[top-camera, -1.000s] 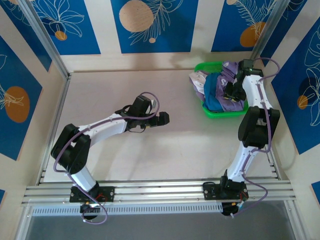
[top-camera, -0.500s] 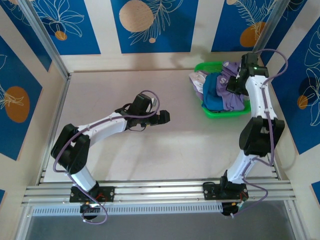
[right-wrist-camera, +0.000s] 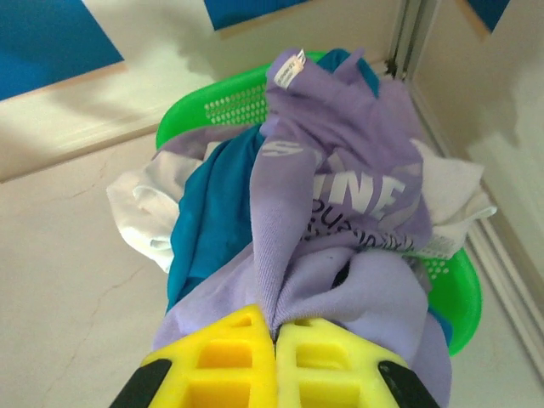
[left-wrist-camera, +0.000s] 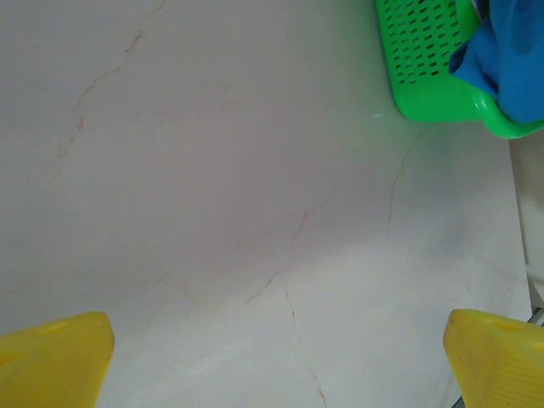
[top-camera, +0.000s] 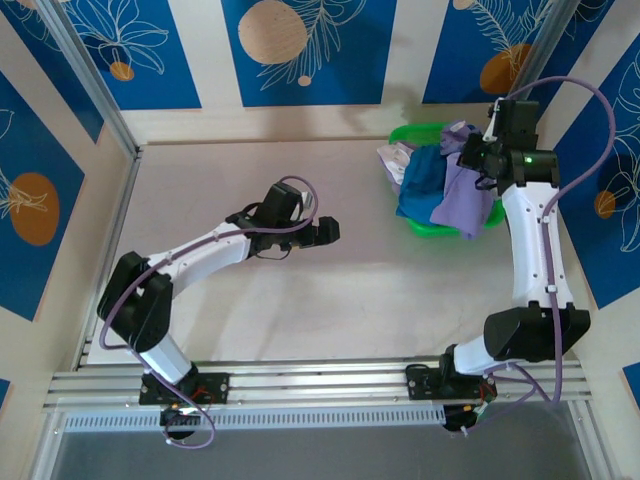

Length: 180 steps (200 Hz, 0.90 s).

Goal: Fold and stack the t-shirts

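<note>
Fingers first: the right fingers (right-wrist-camera: 229, 361), yellow moulded plastic with open ribbed pockets, are pressed together on a fold of the lavender shirt (right-wrist-camera: 340, 195), with the cloth pinched in the seam between them. From above, that arm reaches over the green basket (top-camera: 415, 131) at the far right of the surface (top-camera: 250, 170). The lavender shirt hangs from the grip and drapes over the basket's near rim. The left fingers (left-wrist-camera: 55, 357) stand wide apart and hold nothing. They hover over bare surface near the middle, well apart from the basket.

The lavender shirt is soft knit, bunched into ridges, with white block lettering across a crumpled panel and a small white label at its top. Beside and under it lies a crumpled teal shirt (right-wrist-camera: 208, 212). A white shirt (right-wrist-camera: 136, 212) sticks out past the basket's left rim, and more white cloth shows at the right. The basket is glossy green plastic with rows of small slots in its wall. The surface is pale and matt, veined with thin cracks like stone. Behind the basket stand cream wall panels with blue leaf-printed rectangles. A metal frame post (right-wrist-camera: 408, 34) rises in the corner just beside the basket.
</note>
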Motion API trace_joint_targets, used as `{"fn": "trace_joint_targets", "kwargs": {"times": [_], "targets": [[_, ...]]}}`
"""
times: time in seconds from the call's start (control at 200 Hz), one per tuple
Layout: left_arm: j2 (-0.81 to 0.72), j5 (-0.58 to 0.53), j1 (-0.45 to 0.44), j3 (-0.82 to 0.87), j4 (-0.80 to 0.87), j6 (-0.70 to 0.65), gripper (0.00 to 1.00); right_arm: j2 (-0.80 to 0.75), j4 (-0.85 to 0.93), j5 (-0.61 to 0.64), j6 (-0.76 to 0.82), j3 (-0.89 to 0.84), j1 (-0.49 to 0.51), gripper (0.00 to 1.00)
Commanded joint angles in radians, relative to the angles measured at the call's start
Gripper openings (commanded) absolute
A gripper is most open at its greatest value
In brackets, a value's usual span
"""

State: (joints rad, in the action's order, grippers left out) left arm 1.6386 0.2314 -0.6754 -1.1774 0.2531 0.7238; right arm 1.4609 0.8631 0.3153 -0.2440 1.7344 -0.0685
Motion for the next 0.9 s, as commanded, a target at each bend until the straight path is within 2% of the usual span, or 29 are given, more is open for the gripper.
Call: {"fn": "trace_joint_targets", "kwargs": {"times": [0.0, 0.255, 0.595, 0.735, 0.895], "targets": [[-0.031, 0.006, -0.001, -0.026, 0.025, -0.014, 0.99, 0.020, -0.025, 0.045, 0.040, 0.103, 0.004, 0.00], [-0.043, 0.026, 0.012, -0.040, 0.026, -0.011, 0.99, 0.008, 0.028, 0.040, 0.045, 0.290, 0.063, 0.00], [-0.114, 0.053, 0.129, -0.040, 0.085, -0.032, 0.99, -0.119, -0.028, 0.057, 0.112, 0.370, 0.222, 0.00], [-0.152, 0.067, 0.181, -0.040, 0.115, -0.043, 0.99, -0.135, -0.023, 0.015, 0.112, 0.453, 0.264, 0.00], [-0.213, 0.071, 0.248, -0.024, 0.161, -0.064, 0.99, -0.112, 0.066, -0.029, 0.056, 0.519, 0.404, 0.00]]}}
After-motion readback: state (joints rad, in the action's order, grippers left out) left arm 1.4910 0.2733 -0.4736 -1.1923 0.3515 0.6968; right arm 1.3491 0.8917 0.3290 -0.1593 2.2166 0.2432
